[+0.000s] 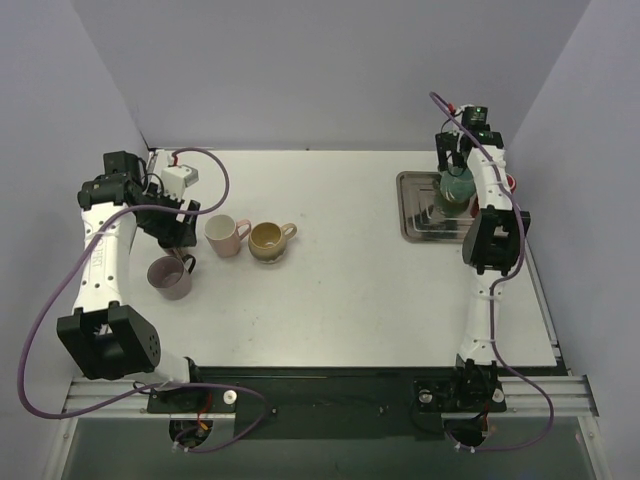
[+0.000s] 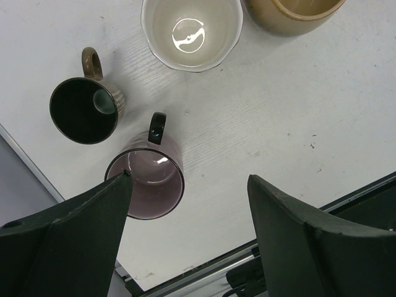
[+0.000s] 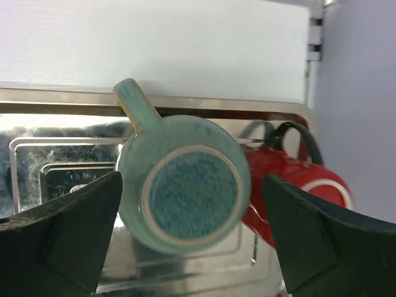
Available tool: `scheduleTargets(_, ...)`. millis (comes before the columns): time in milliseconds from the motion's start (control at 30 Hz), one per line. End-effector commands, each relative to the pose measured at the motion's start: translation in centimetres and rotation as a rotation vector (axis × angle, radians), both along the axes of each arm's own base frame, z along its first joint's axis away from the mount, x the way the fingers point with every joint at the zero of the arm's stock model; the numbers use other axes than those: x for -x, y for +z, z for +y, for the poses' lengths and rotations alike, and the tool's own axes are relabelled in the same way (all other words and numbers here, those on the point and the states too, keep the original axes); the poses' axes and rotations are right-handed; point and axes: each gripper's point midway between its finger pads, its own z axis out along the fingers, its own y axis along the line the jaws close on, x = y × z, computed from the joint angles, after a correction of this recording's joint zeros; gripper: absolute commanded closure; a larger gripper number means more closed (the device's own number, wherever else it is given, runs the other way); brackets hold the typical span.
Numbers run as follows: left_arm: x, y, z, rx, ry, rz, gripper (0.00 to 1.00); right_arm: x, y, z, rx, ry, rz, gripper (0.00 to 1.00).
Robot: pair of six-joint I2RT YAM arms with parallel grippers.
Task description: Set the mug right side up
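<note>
Left wrist view: four mugs are seen standing mouth up on the white table (image 2: 297, 111). Nearest is a mauve glazed mug with a dark rim and handle (image 2: 145, 182), then a brown ribbed mug with a black interior (image 2: 83, 110), and beyond these a pale cream-pink mug (image 2: 190, 31) and a tan stoneware mug (image 2: 294, 12). The left gripper (image 2: 189, 179) is held above them with its fingers (image 2: 74, 241) spread wide and nothing between them; no mug is touched. Nothing on this side is judged to need turning. Farther off, at the table's far right, a shallow stainless steel tray (image 3: 62, 105) is seen under the right arm. In it a teal ceramic mug (image 3: 185, 185) stands upside down, its unglazed foot ring up and its handle pointing toward the far left. The right gripper (image 3: 192, 178) is poised over this mug with its fingers (image 3: 62, 235) parted on either side; a gap shows on each side, so no grip is made. Just beyond, touching or nearly touching the teal mug, a glossy red mug (image 3: 297, 182) appears to lie on its side, though this cannot be told for certain. The teal mug is not yet turned: grasping, lifting, inverting and setting down are all judged to remain.
</note>
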Motion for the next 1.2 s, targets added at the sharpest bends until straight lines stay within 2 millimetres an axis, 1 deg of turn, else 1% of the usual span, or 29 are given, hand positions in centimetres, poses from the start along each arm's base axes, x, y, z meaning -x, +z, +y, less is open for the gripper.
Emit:
scheduleTargets(0,-0.6,1.1,0.0,-0.002,0.004,-0.035,0.15,-1.7,-0.2,-0.1,-0.12,0.014,-0.046,0.1)
scheduleTargets(33,-0.6,1.0,0.0,-0.003,0.004,-0.033,0.14,-1.7,-0.6,0.0,-0.136,0.016,-0.044,0.1)
scheduleTargets(133,-0.6,0.8,0.0,-0.004,0.007,-0.025,0.15,-1.6,-3.0,0.6,-0.167,0.033,0.005,0.1)
scheduleTargets(200,-0.7,0.9,0.1,-0.006,0.011,-0.03,0.15,-1.4,-4.0,0.3,-0.179,0.005,0.019,0.1)
scheduleTargets(233,-0.7,1.0,0.0,-0.006,0.006,-0.031,0.15,-1.2,-4.2,0.3,-0.185,-0.002,0.028,0.11)
scheduleTargets(300,-0.7,1.2,0.0,-0.005,0.005,-0.035,0.15,-0.7,-5.3,0.4,-0.19,-0.005,0.061,0.13)
scheduleTargets(333,-0.7,1.3,0.0,-0.006,0.004,-0.037,0.15,-0.5,-5.3,0.5,-0.193,0.004,0.068,0.13)
scheduleTargets(367,-0.8,1.3,0.0,-0.006,0.002,-0.038,0.15,0.2,-6.1,0.6,-0.191,0.006,0.102,0.16)
scheduleTargets(400,-0.9,1.3,0.1,-0.008,0.004,-0.041,0.15,0.2,-5.6,0.8,-0.191,0.017,0.095,0.2)
scheduleTargets(433,-0.9,1.4,0.1,-0.008,0.006,-0.044,0.15,0.6,-5.6,1.1,-0.188,0.023,0.105,0.22)
scheduleTargets(467,-1.0,1.4,0.0,-0.003,0.001,-0.048,0.15,1.2,-5.1,1.2,-0.183,0.022,0.119,0.24)
scheduleTargets(500,-1.0,1.5,0.0,-0.003,0.001,-0.05,0.15,1.3,-4.8,1.9,-0.185,0.043,0.129,0.25)
scheduleTargets(533,-1.0,1.7,-0.1,0.002,-0.002,-0.055,0.15,2.1,-4.5,2.5,-0.186,0.054,0.156,0.25)
scheduleTargets(567,-1.1,1.8,-0.2,0.004,-0.007,-0.061,0.15,2.7,-4.7,2.7,-0.181,0.06,0.181,0.25)
scheduleTargets(600,-1.1,1.9,-0.2,0.006,-0.008,-0.066,0.14,3.6,-4.7,3.1,-0.18,0.062,0.215,0.25)
scheduleTargets(633,-1.2,2.1,-0.3,0.008,-0.011,-0.075,0.15,4.2,-5.0,3.3,-0.187,0.065,0.241,0.24)
scheduleTargets(667,-1.2,2.2,-0.4,0.011,-0.015,-0.077,0.15,5.4,-5.5,3.3,-0.193,0.055,0.294,0.24)
scheduleTargets(700,-1.1,2.4,-0.5,0.016,-0.019,-0.081,0.15,6.0,-5.8,3.2,-0.189,0.039,0.316,0.25)
scheduleTargets(733,-1.0,2.6,-0.6,0.013,-0.027,-0.089,0.15,6.8,-6.1,3.0,-0.18,0.017,0.345,0.25)
scheduleTargets(767,-0.9,2.7,-0.6,0.014,-0.031,-0.092,0.15,7.5,-6.9,3.0,-0.181,0.01,0.377,0.26)
scheduleTargets(833,-0.5,3.0,-0.8,0.015,-0.041,-0.098,0.15,9.0,-7.5,3.3,-0.197,0.003,0.43,0.28)
scheduleTargets(933,-0.1,3.1,-0.9,0.013,-0.056,-0.102,0.15,10.5,-8.1,5.0,-0.245,0.028,0.476,0.33)
scheduleTargets(1000,0.1,3.4,-0.9,0.008,-0.058,-0.11,0.15,11.5,-8.1,5.9,-0.256,0.039,0.497,0.35)
scheduleTargets(1100,0.4,3.6,-0.9,0.005,-0.065,-0.115,0.15,13.1,-7.8,6.6,-0.25,0.037,0.52,0.37)
scheduleTargets(1133,0.5,3.6,-0.9,0.004,-0.066,-0.115,0.15,13.8,-8.3,7.1,-0.251,0.044,0.538,0.37)
scheduleTargets(1167,0.5,3.6,-0.8,0.002,-0.066,-0.117,0.15,13.8,-7.8,7.3,-0.249,0.048,0.525,0.37)
